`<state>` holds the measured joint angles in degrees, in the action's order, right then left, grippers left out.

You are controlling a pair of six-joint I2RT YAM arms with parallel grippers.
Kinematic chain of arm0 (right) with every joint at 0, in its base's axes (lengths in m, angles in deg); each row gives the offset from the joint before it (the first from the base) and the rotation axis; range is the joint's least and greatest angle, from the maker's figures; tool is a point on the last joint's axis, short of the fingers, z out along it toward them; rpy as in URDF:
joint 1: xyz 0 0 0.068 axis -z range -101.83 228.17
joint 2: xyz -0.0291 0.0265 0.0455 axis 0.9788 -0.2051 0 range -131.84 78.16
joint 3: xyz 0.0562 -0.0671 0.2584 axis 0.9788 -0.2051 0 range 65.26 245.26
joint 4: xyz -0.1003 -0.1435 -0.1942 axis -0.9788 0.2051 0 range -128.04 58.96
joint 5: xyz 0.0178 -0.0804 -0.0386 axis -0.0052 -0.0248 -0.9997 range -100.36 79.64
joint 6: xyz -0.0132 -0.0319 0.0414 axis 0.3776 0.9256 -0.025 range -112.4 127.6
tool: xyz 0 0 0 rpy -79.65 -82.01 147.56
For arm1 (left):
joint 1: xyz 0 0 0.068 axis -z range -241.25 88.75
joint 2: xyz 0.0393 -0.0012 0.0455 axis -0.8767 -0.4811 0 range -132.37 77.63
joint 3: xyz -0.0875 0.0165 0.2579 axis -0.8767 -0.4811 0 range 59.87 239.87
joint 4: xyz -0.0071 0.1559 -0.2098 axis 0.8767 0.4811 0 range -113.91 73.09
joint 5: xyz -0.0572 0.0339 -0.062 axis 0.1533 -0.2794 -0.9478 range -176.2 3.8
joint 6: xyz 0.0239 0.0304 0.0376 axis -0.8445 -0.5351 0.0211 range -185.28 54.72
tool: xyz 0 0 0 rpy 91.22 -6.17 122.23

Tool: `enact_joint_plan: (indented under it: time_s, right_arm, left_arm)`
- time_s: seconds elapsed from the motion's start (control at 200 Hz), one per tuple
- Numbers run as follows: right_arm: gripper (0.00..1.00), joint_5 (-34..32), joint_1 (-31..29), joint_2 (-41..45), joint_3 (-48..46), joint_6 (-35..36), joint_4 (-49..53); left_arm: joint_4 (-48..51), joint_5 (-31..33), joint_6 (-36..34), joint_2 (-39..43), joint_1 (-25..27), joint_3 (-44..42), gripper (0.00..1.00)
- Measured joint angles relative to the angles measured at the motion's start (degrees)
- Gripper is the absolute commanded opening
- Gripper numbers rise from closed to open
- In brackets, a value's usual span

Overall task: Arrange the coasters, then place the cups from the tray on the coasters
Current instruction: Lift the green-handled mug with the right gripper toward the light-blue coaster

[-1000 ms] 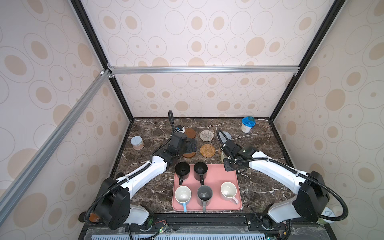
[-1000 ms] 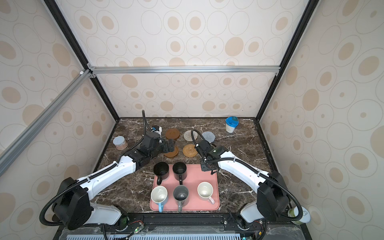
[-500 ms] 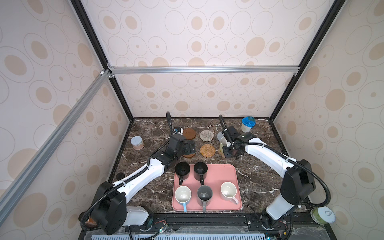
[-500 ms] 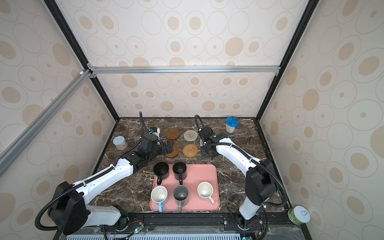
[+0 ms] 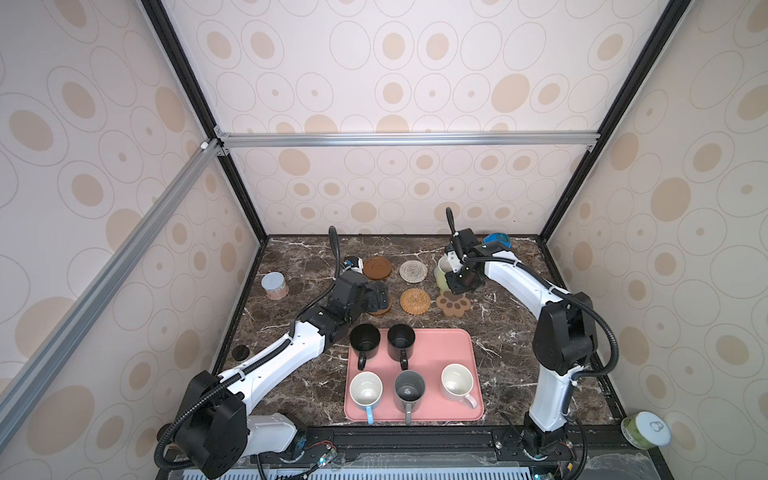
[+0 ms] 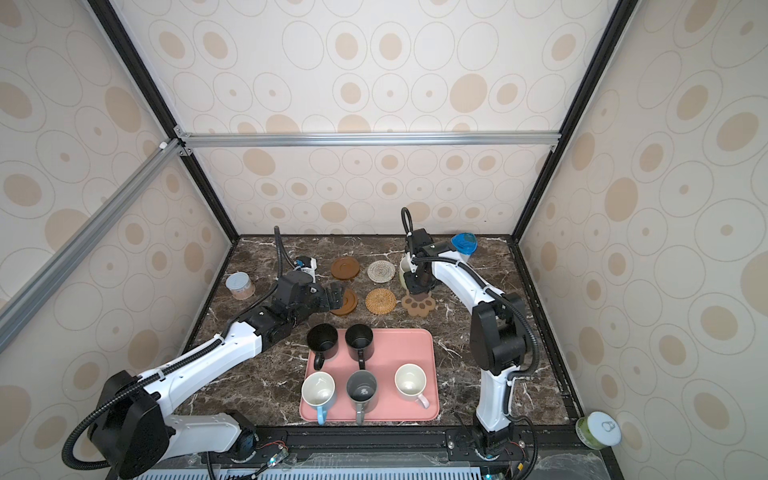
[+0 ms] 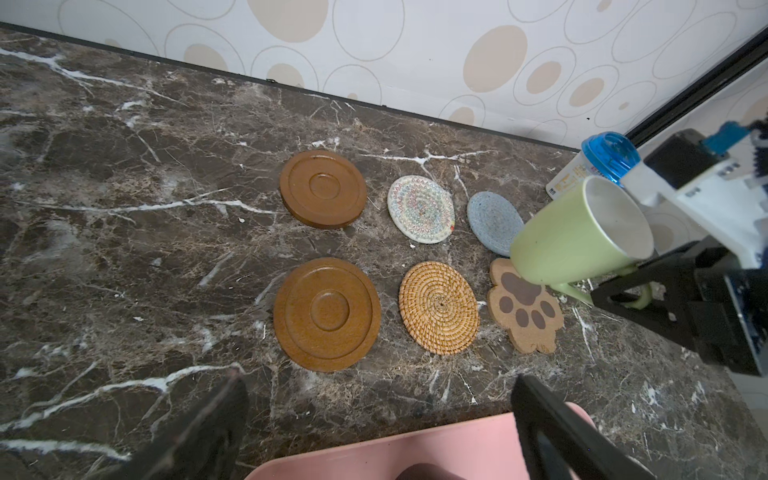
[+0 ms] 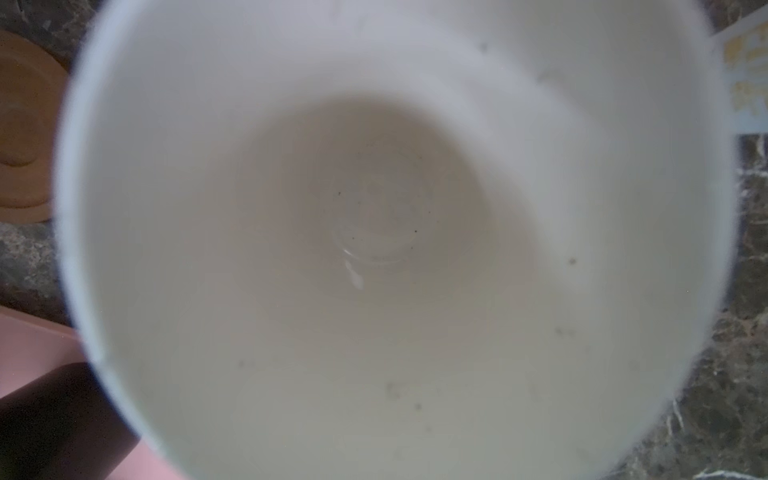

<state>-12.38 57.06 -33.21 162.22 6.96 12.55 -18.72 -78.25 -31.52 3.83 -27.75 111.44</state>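
Note:
My right gripper is shut on the handle of the light green cup, which hangs tilted above the grey-blue coaster and next to the paw coaster. The cup's whitish inside fills the right wrist view. My left gripper is open and empty over the front brown disc. A back brown disc, a whitish woven coaster and a rattan coaster lie flat. The pink tray holds two black cups, a light blue, a dark grey and a whitish one with a pale pink handle.
A grey-lidded jar stands at the left wall. A blue-lidded tub sits in the back right corner, just behind my right wrist. A green-lidded can rests outside the frame at the front right.
My right arm has carried the green cup from near the tray's back right corner toward the back, uncovering the paw coaster. My left gripper has stayed open and hardly shifted.

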Motion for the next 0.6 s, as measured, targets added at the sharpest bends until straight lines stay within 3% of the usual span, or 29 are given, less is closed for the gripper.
enact_joint_plan:
  time_s: [0.6]
  right_arm:
    - [0.09,0.13,4.52,-15.34,20.41,9.20,6.88]
  left_arm:
    - [-1.18,-0.24,0.02,1.18,0.00,-2.60,1.00]
